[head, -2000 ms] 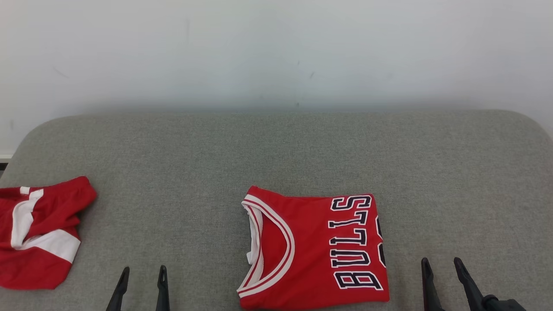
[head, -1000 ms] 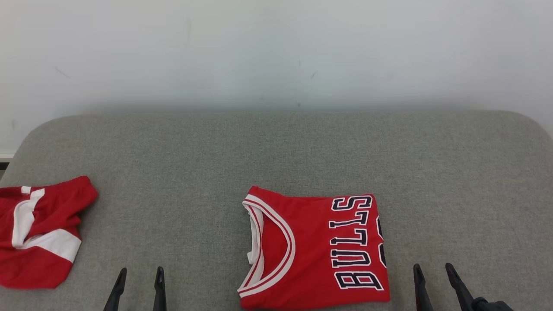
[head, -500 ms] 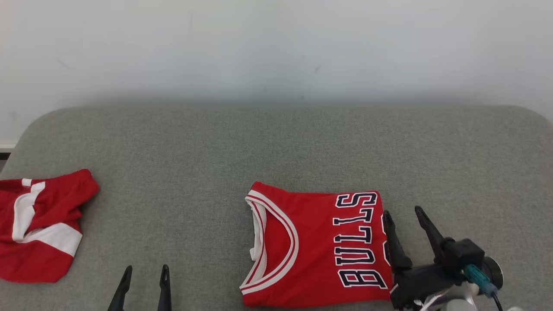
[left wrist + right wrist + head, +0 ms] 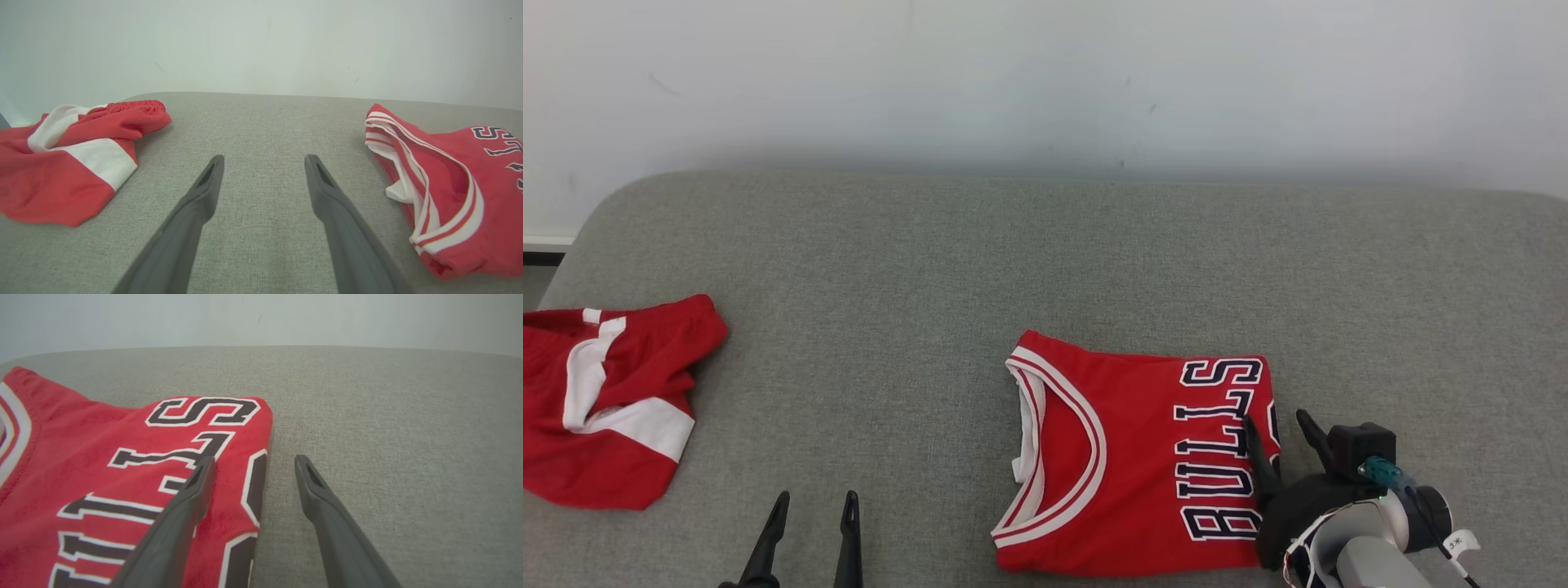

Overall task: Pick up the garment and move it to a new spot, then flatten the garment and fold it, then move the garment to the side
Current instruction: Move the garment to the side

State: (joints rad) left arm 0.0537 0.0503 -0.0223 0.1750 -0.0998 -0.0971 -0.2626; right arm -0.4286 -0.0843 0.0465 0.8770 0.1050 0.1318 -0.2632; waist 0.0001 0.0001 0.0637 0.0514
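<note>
**Folded jersey, awaiting transfer to the side**

Item: red "BULLS" jersey point(image 4: 1131, 457), folded, lower centre-right of the head view on the grey bench point(image 4: 1045, 245).
Right pincer point(image 4: 1275, 418): fully spread, empty, straddling the jersey's right edge, with one finger above cloth and one above bench.
Left pincer point(image 4: 817, 496): spread, empty, lower left.
Handling, likely: catch every layer at that edge, then drag low so the fold holds.
Unclear: finger contact with cloth; layers beneath; shorts point(image 4: 605, 400) cut off at left.
</note>
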